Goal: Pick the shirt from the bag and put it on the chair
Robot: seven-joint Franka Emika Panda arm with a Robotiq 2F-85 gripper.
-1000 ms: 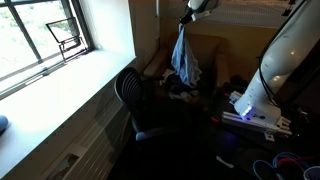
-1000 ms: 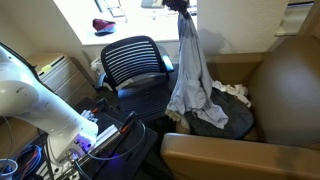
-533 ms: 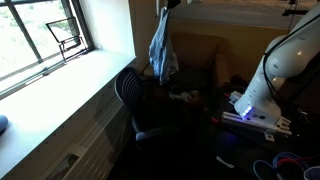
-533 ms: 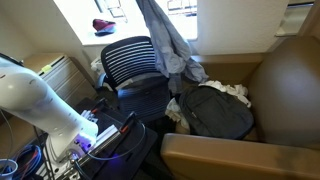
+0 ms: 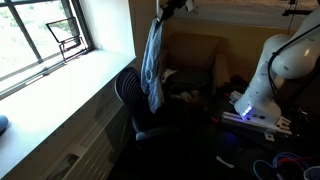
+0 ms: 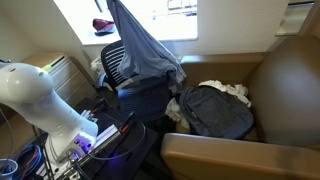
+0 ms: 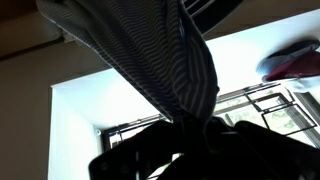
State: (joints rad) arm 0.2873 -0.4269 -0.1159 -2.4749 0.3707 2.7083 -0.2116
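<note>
Shirt [image 5: 152, 60] is hanging above the black office chair [image 5: 128, 92], the gripper [image 5: 168, 8] clamping its jaws shut on the cloth's top.

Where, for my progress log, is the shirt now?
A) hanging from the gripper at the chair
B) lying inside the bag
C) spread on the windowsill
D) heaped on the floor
A: the shirt hangs limp from the gripper, reaching down in front of the chair, lifted out of the bag.
</note>
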